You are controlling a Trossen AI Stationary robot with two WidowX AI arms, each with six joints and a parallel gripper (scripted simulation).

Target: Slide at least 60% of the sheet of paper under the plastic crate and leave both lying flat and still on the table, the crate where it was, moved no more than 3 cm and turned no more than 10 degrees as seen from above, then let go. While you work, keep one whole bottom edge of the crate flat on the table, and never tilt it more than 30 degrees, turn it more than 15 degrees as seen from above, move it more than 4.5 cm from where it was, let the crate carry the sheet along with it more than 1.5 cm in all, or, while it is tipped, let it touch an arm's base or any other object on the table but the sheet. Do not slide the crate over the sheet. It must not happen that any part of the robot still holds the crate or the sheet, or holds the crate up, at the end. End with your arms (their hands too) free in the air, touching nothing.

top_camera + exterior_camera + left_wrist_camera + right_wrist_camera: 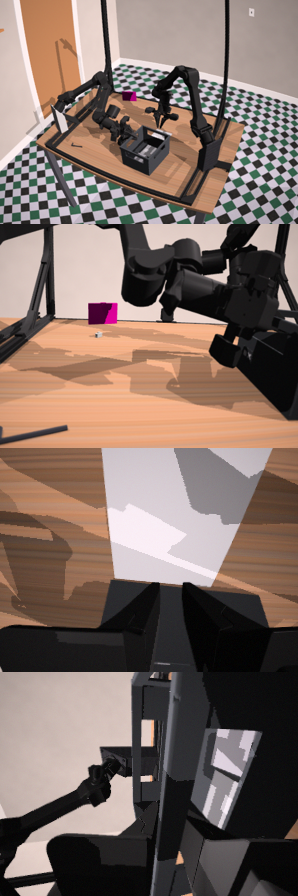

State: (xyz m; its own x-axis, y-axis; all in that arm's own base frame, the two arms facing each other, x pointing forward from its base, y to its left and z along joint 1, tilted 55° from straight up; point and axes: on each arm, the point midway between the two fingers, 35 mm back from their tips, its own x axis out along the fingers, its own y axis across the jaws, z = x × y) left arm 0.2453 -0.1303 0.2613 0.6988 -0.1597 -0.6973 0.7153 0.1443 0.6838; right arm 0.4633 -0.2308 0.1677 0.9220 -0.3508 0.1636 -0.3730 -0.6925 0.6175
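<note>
The dark grey crate point(157, 161) point(275, 373) point(172, 623) point(175, 762) stands on the table. I cannot tell if it is slightly tipped. The white sheet point(164, 132) point(165, 498) lies behind it and reaches its rear wall; how much lies beneath is hidden. Pale patches show inside the crate, of unclear source. My right gripper point(135, 138) point(165, 807) is shut on the crate's left side wall in the top view, near the rim. My left gripper point(159, 127) point(170, 590) points down behind the crate over the sheet, empty, with a small gap between its fingertips.
A magenta box point(129, 96) point(102, 313) stands at the table's back. A small white piece point(98, 335) lies in front of it. A black hex key point(77, 146) point(37, 434) lies at the front left. The left arm's base point(209, 156) stands to the crate's right in the top view.
</note>
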